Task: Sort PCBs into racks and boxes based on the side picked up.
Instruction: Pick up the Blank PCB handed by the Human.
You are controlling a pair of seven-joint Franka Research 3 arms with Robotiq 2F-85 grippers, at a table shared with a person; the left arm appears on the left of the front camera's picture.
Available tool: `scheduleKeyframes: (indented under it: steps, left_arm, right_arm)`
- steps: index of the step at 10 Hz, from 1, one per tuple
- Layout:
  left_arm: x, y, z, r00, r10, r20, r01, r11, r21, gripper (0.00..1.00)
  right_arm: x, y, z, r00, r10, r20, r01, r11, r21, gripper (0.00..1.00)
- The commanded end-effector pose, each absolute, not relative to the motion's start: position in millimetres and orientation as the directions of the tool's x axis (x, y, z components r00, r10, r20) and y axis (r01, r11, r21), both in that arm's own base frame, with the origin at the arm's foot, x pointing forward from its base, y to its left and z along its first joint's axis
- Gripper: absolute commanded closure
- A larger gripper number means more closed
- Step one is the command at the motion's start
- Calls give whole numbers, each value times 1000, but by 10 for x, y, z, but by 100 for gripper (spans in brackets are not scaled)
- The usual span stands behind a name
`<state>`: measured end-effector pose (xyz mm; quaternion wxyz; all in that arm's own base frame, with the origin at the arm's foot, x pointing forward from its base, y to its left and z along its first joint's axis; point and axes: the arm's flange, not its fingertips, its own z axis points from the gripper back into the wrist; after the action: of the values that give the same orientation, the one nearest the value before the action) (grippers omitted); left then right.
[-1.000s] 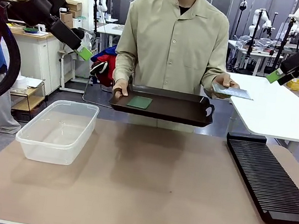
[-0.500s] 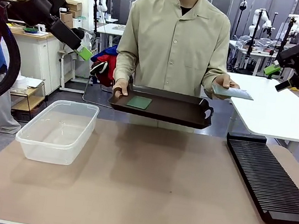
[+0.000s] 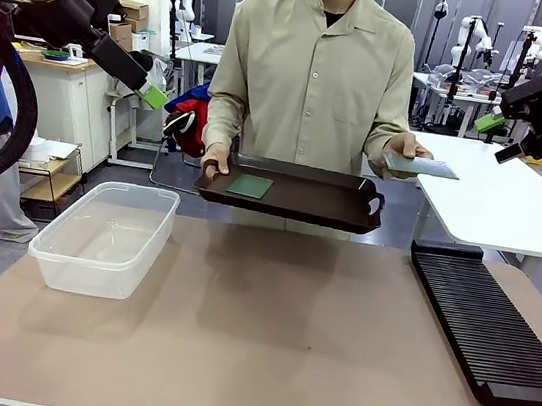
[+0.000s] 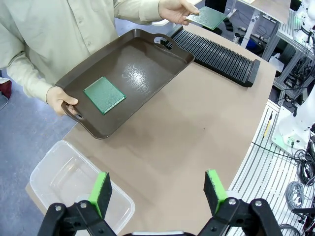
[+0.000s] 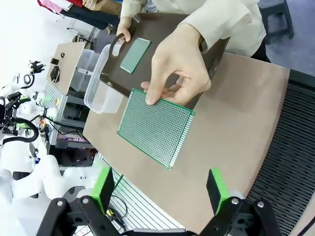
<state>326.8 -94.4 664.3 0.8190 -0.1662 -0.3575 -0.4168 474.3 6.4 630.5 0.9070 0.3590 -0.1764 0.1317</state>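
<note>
A person at the far side holds a dark brown tray (image 3: 302,199) by one handle, and a green PCB (image 3: 250,186) lies flat on it. Their other hand holds out a second PCB (image 3: 420,167), which shows close below my right wrist as a dotted green board (image 5: 155,128) pinched at its edge. My right gripper (image 3: 499,138) is open in the air, above and to the right of that board. High at the left, my left gripper (image 3: 149,95) also stands open and empty. The clear box (image 3: 105,235) sits left on the table, the black rack (image 3: 487,319) right.
A brown mat (image 3: 271,344) covers the table between box and rack. A white table (image 3: 513,202) stands behind the rack at the right. From the left wrist, the tray (image 4: 147,61), its board (image 4: 104,95) and the rack (image 4: 216,51) lie below.
My right gripper has swung left and a little down, turning toward the board in the person's hand. The tray has drifted slightly left. My left arm is unmoved.
</note>
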Motion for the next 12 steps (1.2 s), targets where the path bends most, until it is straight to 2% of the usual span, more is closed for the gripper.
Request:
scheduleKeyframes:
  steps: [1, 3, 4, 7, 12]
  left_arm:
    - [3272, -935, 6637, 395, -562, 727, 806, 592, 19, 0]
    - [3272, -935, 6637, 395, -562, 727, 806, 592, 19, 0]
    - [3272, -935, 6637, 395, -562, 727, 806, 592, 19, 0]
    - [3272, -935, 6637, 395, -562, 727, 806, 592, 19, 0]
    - [3272, -935, 6637, 395, -562, 727, 806, 592, 19, 0]
  right_arm:
    - [4720, 16, 6295, 900, 134, 415, -377, 717, 586, 0]
    - [4742, 61, 6305, 903, 112, 415, -365, 708, 605, 0]
    - [4833, -6, 6184, 918, 76, 389, -333, 678, 655, 0]
    - [5001, -126, 5963, 967, 22, 254, -220, 572, 790, 0]
    - [5339, -170, 5492, 996, -30, 87, -62, 479, 876, 0]
